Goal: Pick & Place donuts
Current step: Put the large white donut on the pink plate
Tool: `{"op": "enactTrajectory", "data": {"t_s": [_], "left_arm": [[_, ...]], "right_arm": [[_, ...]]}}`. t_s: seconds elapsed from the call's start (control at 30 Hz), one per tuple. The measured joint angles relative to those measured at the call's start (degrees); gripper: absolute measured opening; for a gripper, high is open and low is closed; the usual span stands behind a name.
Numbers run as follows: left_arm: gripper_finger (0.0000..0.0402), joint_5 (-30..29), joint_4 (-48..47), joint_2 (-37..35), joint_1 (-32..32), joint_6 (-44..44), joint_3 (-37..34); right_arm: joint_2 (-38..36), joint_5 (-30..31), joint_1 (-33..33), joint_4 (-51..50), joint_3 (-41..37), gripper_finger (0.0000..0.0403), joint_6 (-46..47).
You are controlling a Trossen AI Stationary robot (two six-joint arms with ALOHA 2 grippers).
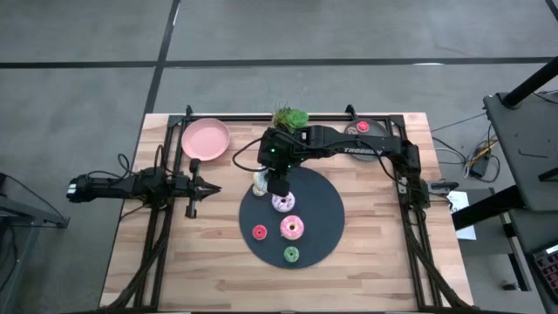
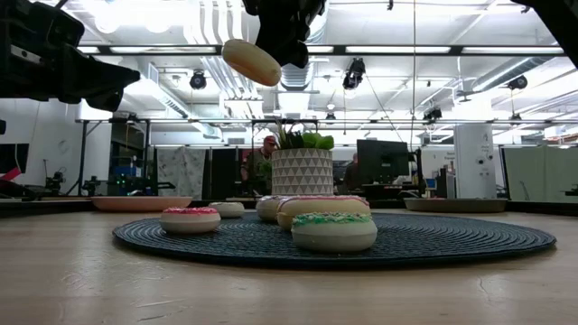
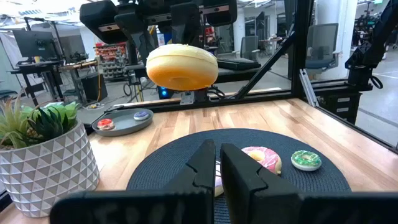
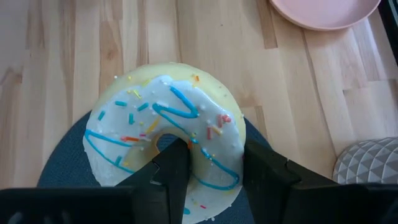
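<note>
Bare light wooden tabletop (image 1: 375, 262) front & right of the large dark round woven mat (image 1: 323, 209) is open for a pass. Back edge blocked: white faceted pot w/ green plant (image 1: 290, 118), round pink plate (image 1: 206, 139), prob. grey dish (image 3: 122, 123) behind.

We can read only one marking: white lettering on the right arm (image 1: 366, 146) in the high view, at roughly 1 o'clock from the dark round mat (image 1: 292, 218). It starts "TROSS"; the rest is too small for us to make out, so we take it as partial brand text. We find nothing legible in the low view or in either wrist view: no labels, numbers or signs on the donuts, plates or planter.
</note>
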Motion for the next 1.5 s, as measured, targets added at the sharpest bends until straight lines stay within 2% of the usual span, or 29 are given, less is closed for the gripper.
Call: {"op": "enactTrajectory", "data": {"t_s": [0.2,0.5,0.73,0.87,1.07,1.37,1.5], "left_arm": [[0.0000,-0.8,1.6,0.0,0.0,0.2,0.0],[0.0000,-1.5,18.3,0.0,0.1,-12.5,0.0],[0.0000,-1.5,33.6,0.0,0.1,-16.6,0.0],[0.0000,-1.6,36.9,0.0,0.1,-18.7,0.0],[0.0000,-1.9,33.1,0.0,0.1,-24.0,2.1],[0.0000,-5.5,7.4,3.4,0.1,-37.1,12.9],[0.0000,-5.5,3.2,6.0,0.1,-44.3,17.1]], "right_arm": [[-0.1,0.0,0.0,-0.1,0.0,0.0123,1.8],[-0.1,0.0,0.0,0.0,0.0,0.0123,3.1],[-0.1,0.0,0.0,0.0,0.0,0.0123,3.1],[-0.2,0.0,0.0,0.0,0.0,0.0123,3.1],[-0.2,0.0,0.0,0.0,0.0,0.0123,3.3],[-0.2,0.0,0.0,0.0,0.0,0.0123,3.3],[-0.2,0.0,0.0,0.1,0.0,0.0123,2.9]]}}
